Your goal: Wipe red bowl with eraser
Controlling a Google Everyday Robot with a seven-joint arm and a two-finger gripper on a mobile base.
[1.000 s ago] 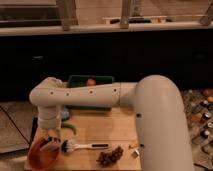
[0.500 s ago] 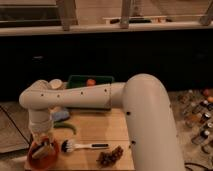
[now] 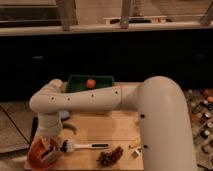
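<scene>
The gripper [image 3: 47, 151] is above the red bowl [image 3: 34, 156], which sits at the front left corner of the worktop [image 3: 102, 125]. The arm's wrist stands nearly straight above it. The gripper is most likely closed on something. The eraser cannot be picked out on its own. A pale patch at the gripper's tip may be it, though a small pale block lies right of the grapes.

Judging by this pose, the step in hand is the wiping itself, with the tool held over the bowl. The approach and the pick-up look already done.

The dish brush [image 3: 82, 146] lies just right of the gripper, its white head almost at the bowl's rim. A bunch of grapes [image 3: 110, 156] lies further right, and the green tray [image 3: 75, 80] sits well behind.

The next move likely calls for short strokes across the bowl's floor and wall. Downward pressure should be light, since a shallow plastic bowl could slide or tip toward the worktop's edge. The strokes should also stay clear of the brush head.
</scene>
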